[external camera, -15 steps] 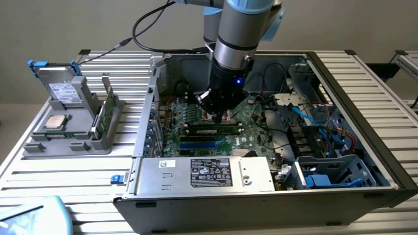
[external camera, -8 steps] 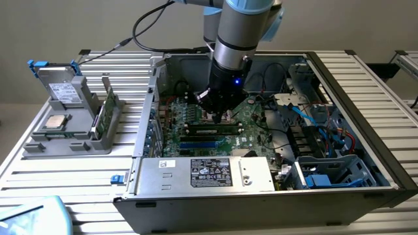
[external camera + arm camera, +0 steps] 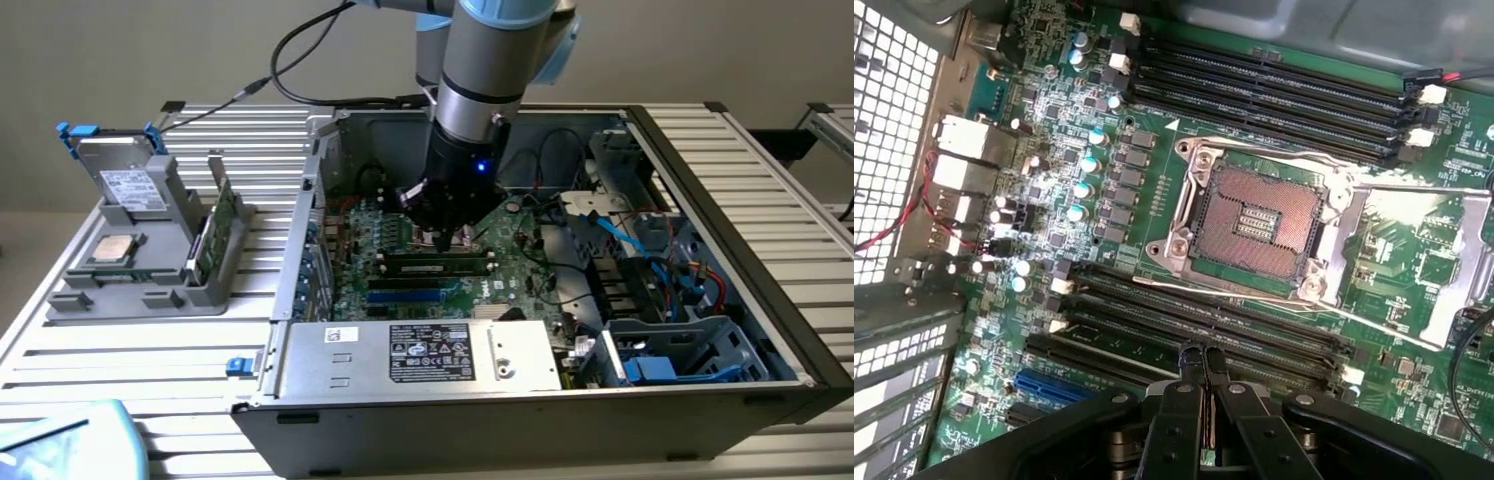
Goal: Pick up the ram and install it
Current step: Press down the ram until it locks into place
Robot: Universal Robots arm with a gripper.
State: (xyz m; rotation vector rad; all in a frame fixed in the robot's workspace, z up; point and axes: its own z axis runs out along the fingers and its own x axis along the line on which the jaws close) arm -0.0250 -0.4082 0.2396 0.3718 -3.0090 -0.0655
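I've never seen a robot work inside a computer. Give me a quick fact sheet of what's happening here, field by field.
setting: open computer case lying on a slatted table
claw: shut, low over the motherboard
ram: one stick seated in a slot just below the claw
processor socket: open, no chip in it
side tray: grey holder at the exterior view's left, with spare parts

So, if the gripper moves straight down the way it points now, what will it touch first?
Most likely the ram seated in a motherboard slot: the shut gripper points down right over it. Whether it already touches is unclear, since depth is hard to judge.
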